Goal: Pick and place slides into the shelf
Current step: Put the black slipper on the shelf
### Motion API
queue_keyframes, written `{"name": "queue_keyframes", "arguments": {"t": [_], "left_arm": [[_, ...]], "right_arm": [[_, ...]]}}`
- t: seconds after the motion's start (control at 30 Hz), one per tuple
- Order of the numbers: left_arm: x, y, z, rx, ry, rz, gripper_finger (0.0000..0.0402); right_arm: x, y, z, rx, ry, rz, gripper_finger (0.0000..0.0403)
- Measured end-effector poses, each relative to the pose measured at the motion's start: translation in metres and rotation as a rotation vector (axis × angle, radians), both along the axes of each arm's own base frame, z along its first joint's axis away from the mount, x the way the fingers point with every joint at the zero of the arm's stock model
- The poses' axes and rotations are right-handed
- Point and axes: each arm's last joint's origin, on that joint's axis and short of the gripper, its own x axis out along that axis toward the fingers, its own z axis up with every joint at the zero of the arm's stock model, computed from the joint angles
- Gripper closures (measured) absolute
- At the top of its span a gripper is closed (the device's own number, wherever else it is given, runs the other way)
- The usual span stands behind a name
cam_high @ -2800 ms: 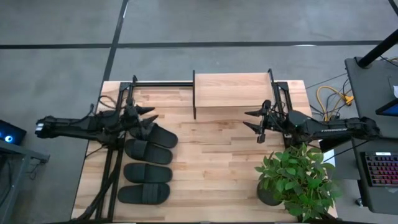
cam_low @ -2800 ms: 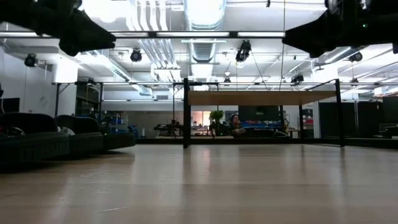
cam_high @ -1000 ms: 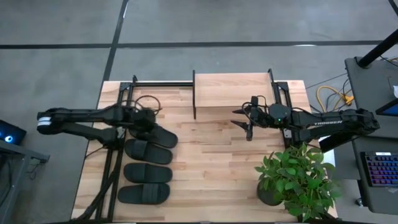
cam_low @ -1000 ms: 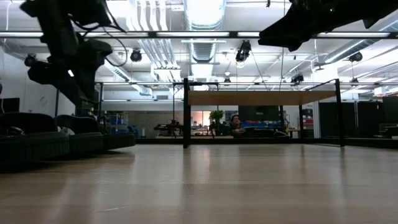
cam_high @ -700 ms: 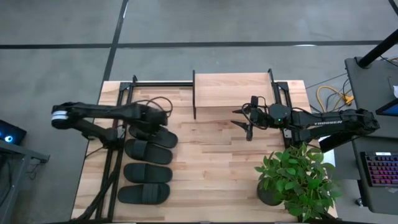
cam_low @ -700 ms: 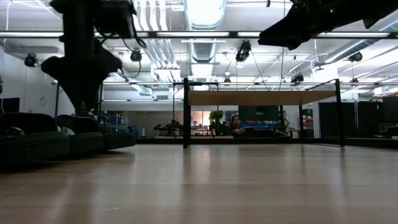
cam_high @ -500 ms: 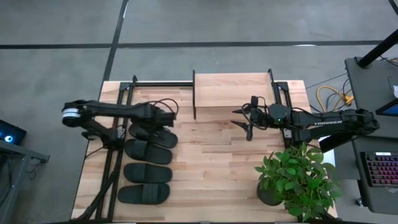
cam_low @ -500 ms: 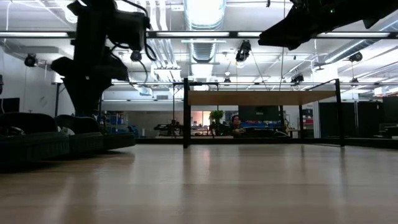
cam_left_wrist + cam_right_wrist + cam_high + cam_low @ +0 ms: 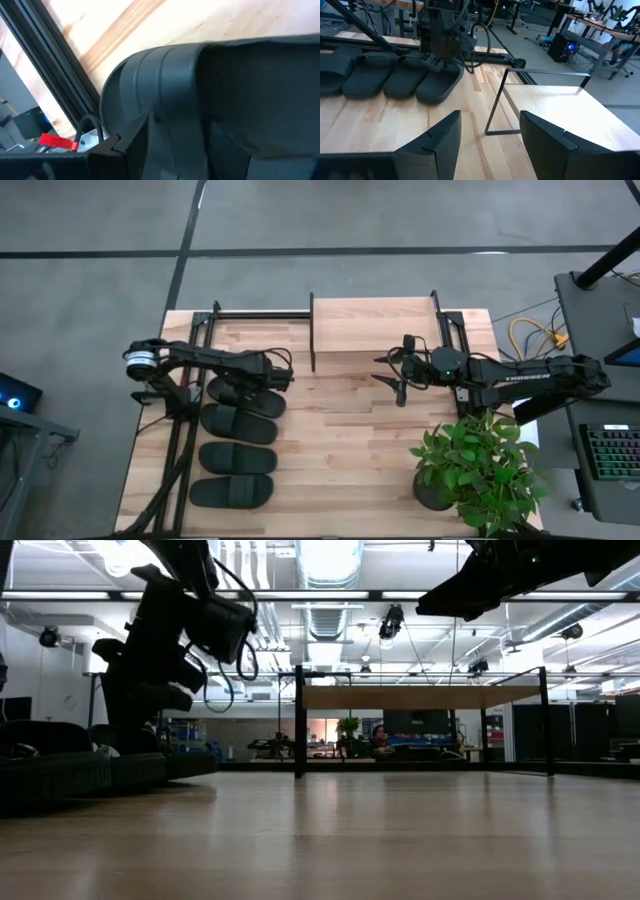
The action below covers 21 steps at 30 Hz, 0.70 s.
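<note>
We see broad bare desk (image 9: 340, 440) between our two tools, with the shelf (image 9: 373, 327) at the far edge just beyond the right tool (image 9: 388, 375) and a potted plant (image 9: 478, 465) crowding the near right corner in front of that arm. The right tool hovers above the wood just in front of the shelf, fingers apart and holding nothing. The left tool (image 9: 268, 380) sits low over the far end of the row of four slides (image 9: 237, 440), its fingers apart around the strap of the farthest slide (image 9: 200, 100), touching it; the other three slides lie side by side nearer the front edge, beside the black frame rails (image 9: 180, 460) at the left edge.
</note>
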Motion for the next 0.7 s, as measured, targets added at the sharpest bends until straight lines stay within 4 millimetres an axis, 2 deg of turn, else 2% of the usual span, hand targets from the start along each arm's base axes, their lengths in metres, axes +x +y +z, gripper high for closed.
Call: {"name": "queue_keyframes", "arguments": {"t": [0.33,0.43,0.53,0.7], "left_arm": [[0.004,0.002,-0.014,0.046,0.069,-0.020,0.0233],[0.004,0.002,-0.015,0.050,0.076,-0.022,0.0244],[0.004,0.002,-0.014,0.042,0.079,-0.038,0.0281],[0.000,0.002,-0.007,0.013,0.092,-0.105,0.0379]], "right_arm": [[0.000,0.000,0.000,0.000,0.001,0.000,0.0209],[0.000,0.000,0.000,0.000,0.005,0.000,0.0209],[0.000,0.000,-0.001,0.000,0.007,0.000,0.0209],[0.000,0.000,-0.001,0.000,0.007,0.000,0.0209]]}}
